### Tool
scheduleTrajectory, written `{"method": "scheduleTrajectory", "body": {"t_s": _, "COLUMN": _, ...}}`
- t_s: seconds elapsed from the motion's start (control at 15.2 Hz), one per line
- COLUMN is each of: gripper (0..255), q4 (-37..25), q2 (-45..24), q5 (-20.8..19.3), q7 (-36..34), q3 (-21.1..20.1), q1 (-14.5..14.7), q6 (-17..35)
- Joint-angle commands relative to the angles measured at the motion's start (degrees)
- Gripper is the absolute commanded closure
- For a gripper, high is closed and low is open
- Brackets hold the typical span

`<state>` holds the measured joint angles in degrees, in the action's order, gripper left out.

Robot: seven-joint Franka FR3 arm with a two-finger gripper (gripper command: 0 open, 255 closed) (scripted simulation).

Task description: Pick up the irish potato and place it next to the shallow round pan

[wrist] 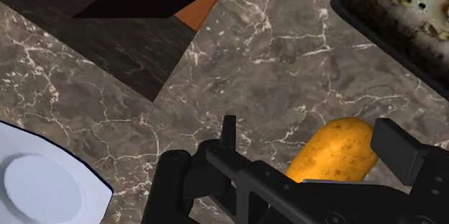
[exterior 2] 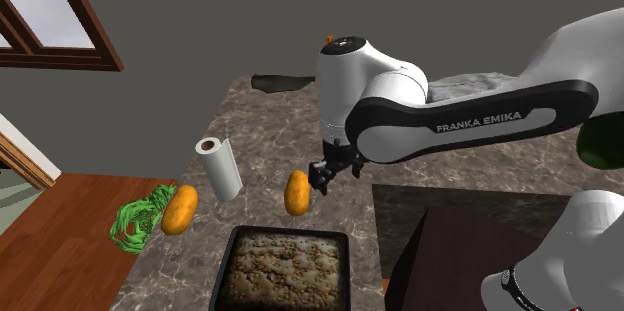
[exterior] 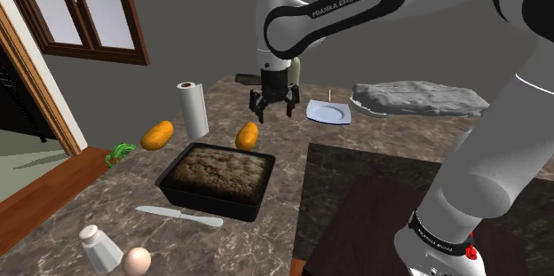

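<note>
Hand (exterior: 273,107): fingers stood well apart, clasping nothing. Potato (exterior: 247,135) lay on the surface (exterior: 226,106) off the tray's (exterior: 209,201) far corner, just below and beside the hand. In the wrist view it sat nearer one finger than the other, untouched.

Step, as I judged it: approach to grasp. To do it well I needed to centre over the potato's middle, set my fingers across its short axis, come down until they flanked its widest part, then close. Caught near an end, the rounded skin might slip or roll. Tray rim needed clearance.

Unclear:
- A second, similar potato (exterior: 157,135) lay past the roll (exterior: 193,110); I could not tell the two apart by kind.
- The pan could be the dark flat thing (exterior 2: 280,82), partly behind my hand in the shoulder view, or the white dish (exterior: 328,112).
- My height above the surface was hard to read.
</note>
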<state>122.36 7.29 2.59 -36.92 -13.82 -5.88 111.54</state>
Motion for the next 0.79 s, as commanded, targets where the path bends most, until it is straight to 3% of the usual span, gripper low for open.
{"method": "scheduleTrajectory", "body": {"t_s": 0.0, "gripper": 0, "q4": -2.9, "q2": -4.5, "q5": -1.8, "q7": -4.7, "q3": -0.6, "q1": -0.3, "q6": 1.5}}
{"method": "scheduleTrajectory", "body": {"t_s": 0.73, "gripper": 0, "q4": -25.3, "q2": -28.9, "q5": -11.3, "q7": -25.2, "q3": 2.2, "q1": 1.4, "q6": 2.6}}
